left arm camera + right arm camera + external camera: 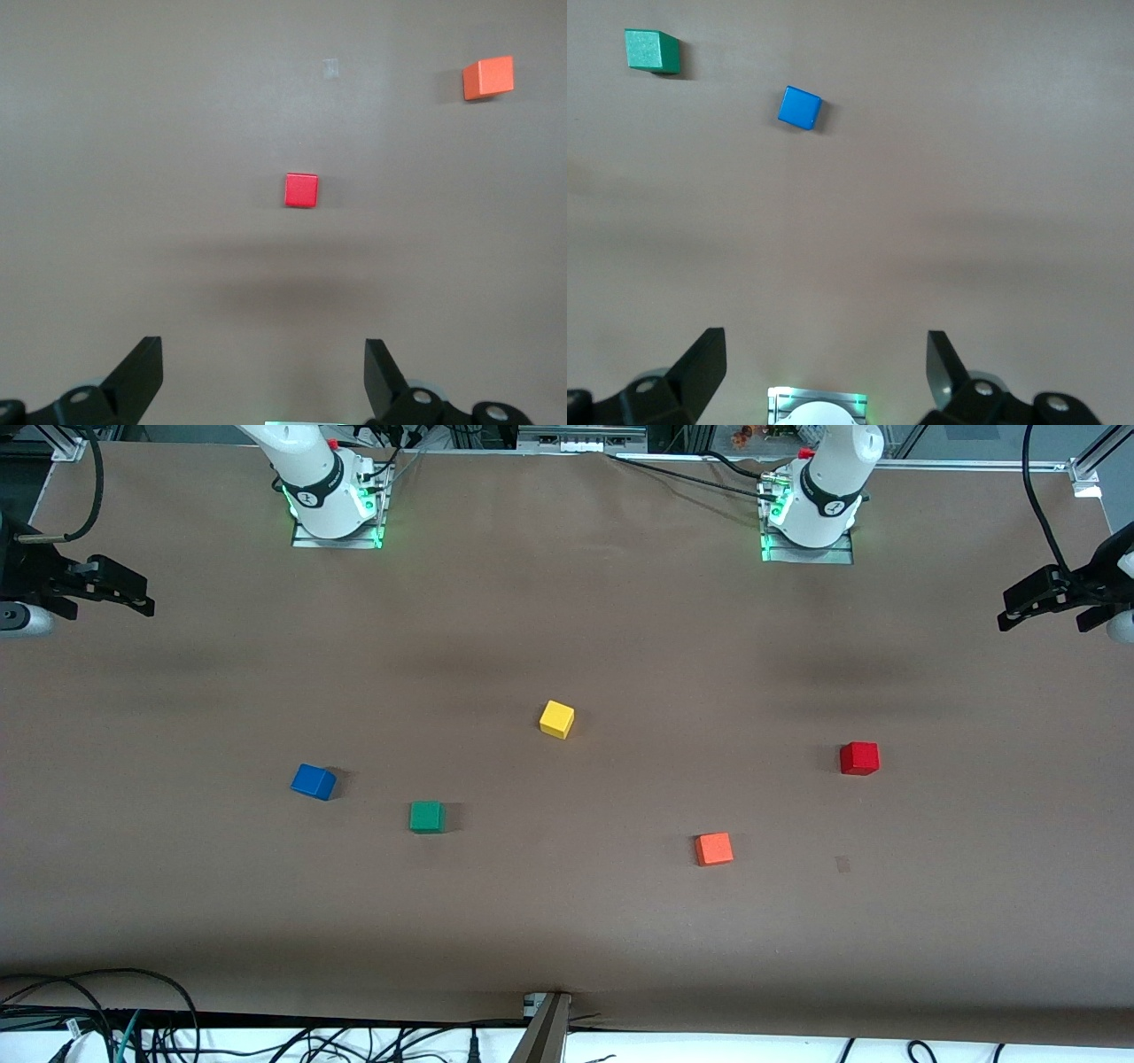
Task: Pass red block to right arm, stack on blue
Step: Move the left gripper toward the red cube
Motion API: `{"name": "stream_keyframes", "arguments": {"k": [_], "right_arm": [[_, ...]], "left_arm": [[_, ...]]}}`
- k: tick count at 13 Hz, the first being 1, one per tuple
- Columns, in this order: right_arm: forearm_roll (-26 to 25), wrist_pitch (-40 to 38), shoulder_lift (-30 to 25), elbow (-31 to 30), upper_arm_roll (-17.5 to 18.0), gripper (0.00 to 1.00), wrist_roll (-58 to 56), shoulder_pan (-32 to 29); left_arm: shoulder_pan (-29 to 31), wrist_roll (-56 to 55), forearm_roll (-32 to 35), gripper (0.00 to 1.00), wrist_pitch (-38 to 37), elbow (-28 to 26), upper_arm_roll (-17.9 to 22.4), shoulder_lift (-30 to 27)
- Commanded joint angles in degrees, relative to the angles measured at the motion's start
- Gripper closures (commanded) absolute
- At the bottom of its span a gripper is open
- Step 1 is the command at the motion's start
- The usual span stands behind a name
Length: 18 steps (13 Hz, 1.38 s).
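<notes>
Currently both arms wait, raised at table ends. Left gripper over bare table at left arm's end, fingers spread wide, holding nothing. Right gripper over right arm's end, fingers spread, empty too. Red block on table toward left arm's end, orange cube nearer front camera. Blue cube toward right arm's end, green cube near it. Yellow cube mid-table, apart from rest.

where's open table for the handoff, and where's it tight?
Bare table between both bases and the yellow cube; also the strip nearer the camera than the green cube and orange cube. Tightest: blue cube beside green. Red block sits apart.
</notes>
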Motion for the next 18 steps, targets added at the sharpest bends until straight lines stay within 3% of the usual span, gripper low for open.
{"name": "stream_keyframes", "arguments": {"k": [1, 13, 18], "right_arm": [[0.5, -0.5, -0.5, 0.4, 1.2, 0.0, 0.7, 0.1], [0.6, -0.8, -0.8, 0.4, 1.2, 0.0, 0.7, 0.0], [0.5, -0.5, -0.6, 0.4, 1.2, 0.0, 0.7, 0.0]], "left_arm": [[0.2, 0.9, -1.1, 0.0, 0.9, -0.3, -0.3, -0.3], [-0.4, -0.2, -1.2, 0.0, -1.4, -1.8, -0.6, 1.6], [-0.2, -0.2, -0.3, 0.0, 13.0, -14.4, -0.7, 1.8]]}}
